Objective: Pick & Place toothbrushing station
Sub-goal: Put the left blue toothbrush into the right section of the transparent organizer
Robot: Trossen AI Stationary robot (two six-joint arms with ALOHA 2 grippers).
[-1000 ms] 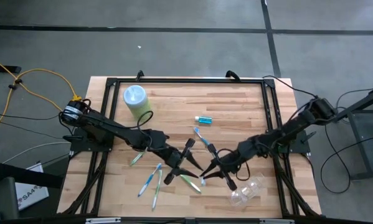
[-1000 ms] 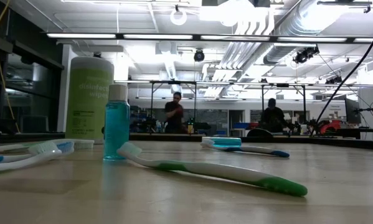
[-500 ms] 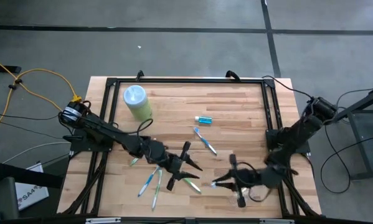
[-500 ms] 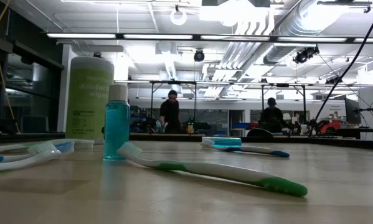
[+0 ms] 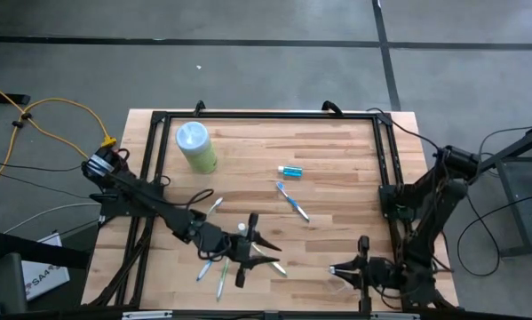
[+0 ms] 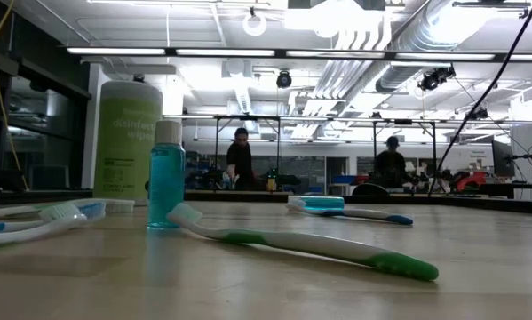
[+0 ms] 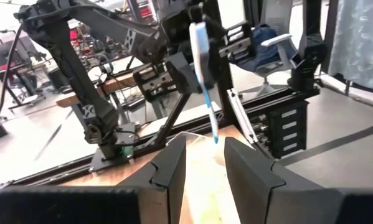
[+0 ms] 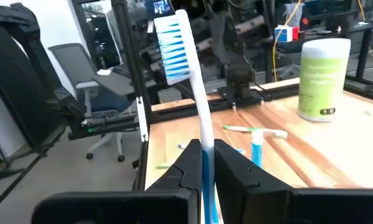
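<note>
My right gripper (image 5: 335, 269) is above the table's near right part, shut on a white-and-blue toothbrush (image 8: 185, 68) that stands upright. A clear cup (image 5: 345, 283) lies just below it. My left gripper (image 5: 270, 258) hangs level over the near middle. Its fingers stand apart with nothing between them (image 7: 205, 168). Loose toothbrushes lie flat on the wood: a blue one (image 5: 292, 201), a green one (image 5: 270, 264) (image 6: 319, 244) and a pair (image 5: 214, 267). A small blue tube (image 5: 289, 171) lies farther back. My right gripper pinches the toothbrush's handle (image 8: 206, 152) between its two fingers. The fingers lie level, pointing toward the table's left, across the handle. The brush stands upright and clear of the table, with the blue bristle head (image 8: 172, 43) on top and the blue handle end (image 8: 208, 208) below the fingers.
A pale-green canister (image 5: 195, 147) (image 6: 128, 142) stands at the far left. A small blue bottle with a white cap (image 6: 166, 173) (image 5: 242, 228) stands beside my left gripper. A black frame (image 5: 266, 116) runs around the table. People stand in the room behind.
My right gripper has swung from the table's middle toward the near right corner, carrying the toothbrush clear of the table. It has turned to point more to the left, and the brush still stands upright. My left gripper has moved a little toward the near edge.
</note>
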